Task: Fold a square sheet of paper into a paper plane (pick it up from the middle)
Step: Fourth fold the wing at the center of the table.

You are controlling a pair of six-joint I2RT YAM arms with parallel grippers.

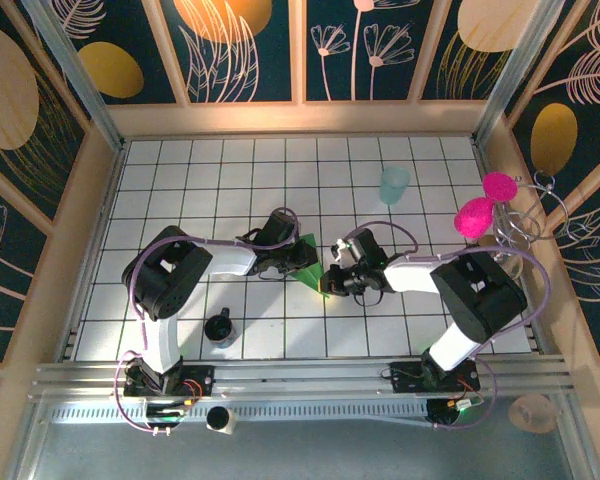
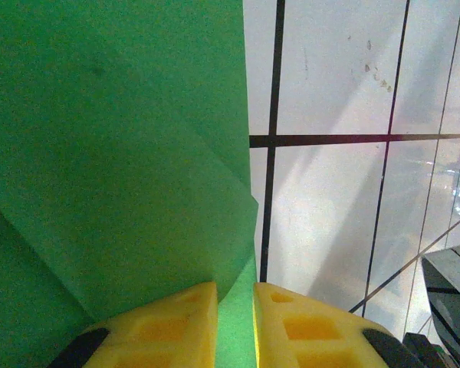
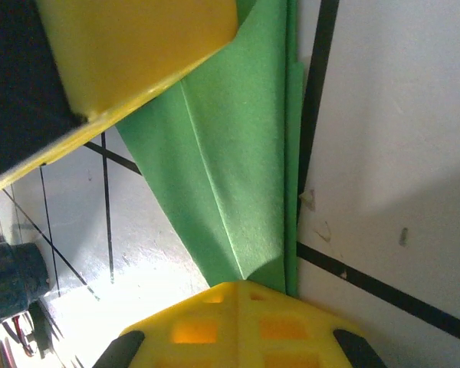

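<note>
Over on the left, the left gripper (image 1: 290,256) is down low at the upper-left edge of the green sheet (image 1: 310,262), right in the middle of the white grid table (image 1: 180,180). From its wrist camera the two yellow fingers (image 2: 165,326) stand only a narrow slit apart, and there's green showing in that slit. The paper spreads away across the left half of the view, one folded flap lying over another, its corner poking out at the right. Whether those tips actually press on the paper, I can't tell. Moving across, the sheet is creased into a long tapering shape, lying between the two grippers. Now the right gripper (image 1: 332,280), just at the sheet's lower-right edge: jaws fully together, the yellow fingertips (image 3: 238,330) reading as one block. The raised centre fold of the paper runs straight into them, pinched there. A yellow finger (image 3: 138,54) of the other arm sits over the far end. Further right and back, a pale teal cup (image 1: 394,184) stands well apart.
</note>
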